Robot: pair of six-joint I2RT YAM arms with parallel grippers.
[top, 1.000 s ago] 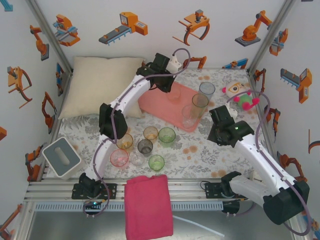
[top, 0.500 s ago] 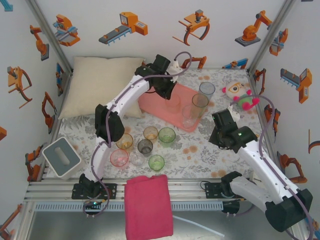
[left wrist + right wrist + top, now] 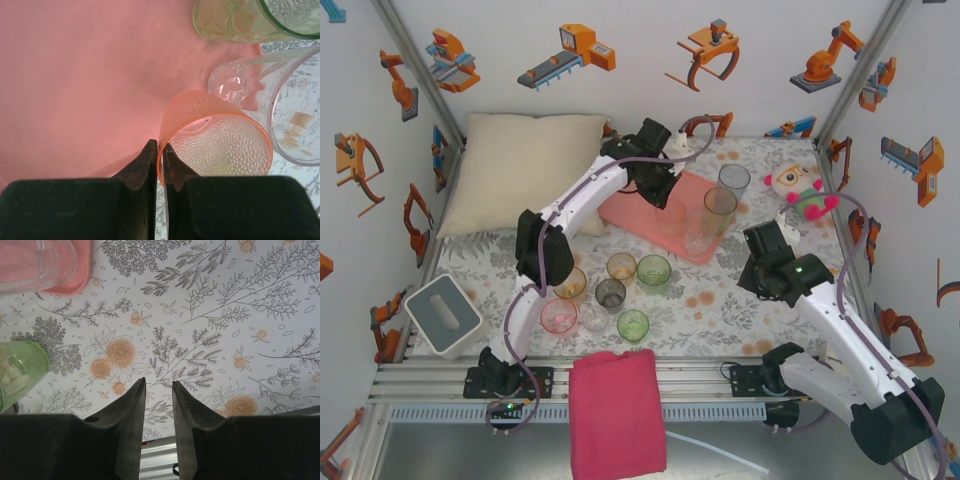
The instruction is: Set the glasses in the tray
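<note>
Left wrist view: left gripper [image 3: 160, 147] jaws pinched almost together on the rim wall of the orange dimpled glass [image 3: 215, 142], over the tray [image 3: 75, 75] near its edge; can't tell if the base is down. Thin, light, slick, brittle, so a gentle rim pinch suits. The clear glass [image 3: 280, 110] sits just beside, tight there; bare tray opposite. Meanwhile right gripper [image 3: 158, 386] jaws slightly apart, empty, over the tablecloth [image 3: 225, 315].

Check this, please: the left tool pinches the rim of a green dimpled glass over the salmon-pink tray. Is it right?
Only the colour is wrong. The left tool pinches the rim of an orange dimpled transparent glass over the flat salmon-pink tray, as the left wrist view shows.
</note>
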